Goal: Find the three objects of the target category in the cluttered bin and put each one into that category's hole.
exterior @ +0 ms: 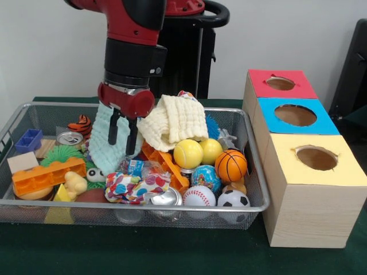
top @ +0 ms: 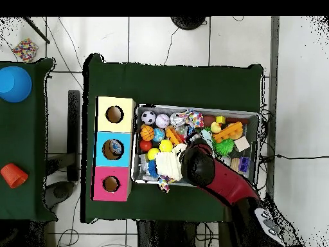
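Claw (exterior: 124,133) lowered into bin (exterior: 252,172) among cloths.
A mint cloth (exterior: 106,143) is at the open fingers, not yet gripped; a cream cloth (exterior: 175,120) is draped beside it. 3 box holes stand ready, the blue (exterior: 295,115) judged likeliest.

You see a wire-mesh metal bin (exterior: 246,123) on a matt green cloth-covered counter (exterior: 172,252). The cream cloth (exterior: 175,120) and mint cloth (exterior: 103,140) look soft and waffle-textured. The boxes (exterior: 304,212) show pale wood grain with matt paper tops. The yellow ball (exterior: 188,153) looks smooth, the crushed can (exterior: 163,197) shiny.
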You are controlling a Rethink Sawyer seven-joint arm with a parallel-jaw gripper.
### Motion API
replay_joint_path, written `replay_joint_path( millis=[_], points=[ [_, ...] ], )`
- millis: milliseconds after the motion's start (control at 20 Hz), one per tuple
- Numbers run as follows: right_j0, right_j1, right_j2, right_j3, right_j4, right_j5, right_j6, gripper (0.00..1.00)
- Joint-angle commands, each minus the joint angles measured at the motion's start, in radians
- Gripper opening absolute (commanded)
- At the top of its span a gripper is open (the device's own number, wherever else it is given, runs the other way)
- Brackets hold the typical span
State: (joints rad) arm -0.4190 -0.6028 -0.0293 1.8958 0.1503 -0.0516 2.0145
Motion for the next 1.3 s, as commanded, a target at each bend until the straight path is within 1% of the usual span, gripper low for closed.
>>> replay_joint_path(
  millis=[50, 300, 450, 750, 1000, 1100, 1150, 1200, 1300],
  points=[
    [-0.021, 0.01, 0.114, 0.03, -0.032, -0.028, 0.159, 1.0],
    [-0.008, 0.002, 0.113, 0.025, -0.017, -0.004, 0.157, 1.0],
    [0.003, 0.0, 0.112, 0.028, -0.006, -0.006, 0.168, 1.0],
    [-0.019, 0.002, 0.133, 0.029, -0.011, -0.007, 0.169, 1.0],
    [-0.021, 0.007, 0.141, 0.026, -0.01, -0.01, 0.17, 1.0],
    [-0.04, 0.017, 0.169, 0.028, -0.02, -0.025, 0.173, 1.0],
    [-0.072, 0.029, 0.208, 0.029, -0.035, -0.042, 0.174, 1.0],
    [-0.087, 0.039, 0.229, 0.026, -0.046, -0.049, 0.17, 1.0],
    [-0.088, 0.043, 0.231, 0.026, -0.046, -0.054, 0.17, 1.0]
  ],
)
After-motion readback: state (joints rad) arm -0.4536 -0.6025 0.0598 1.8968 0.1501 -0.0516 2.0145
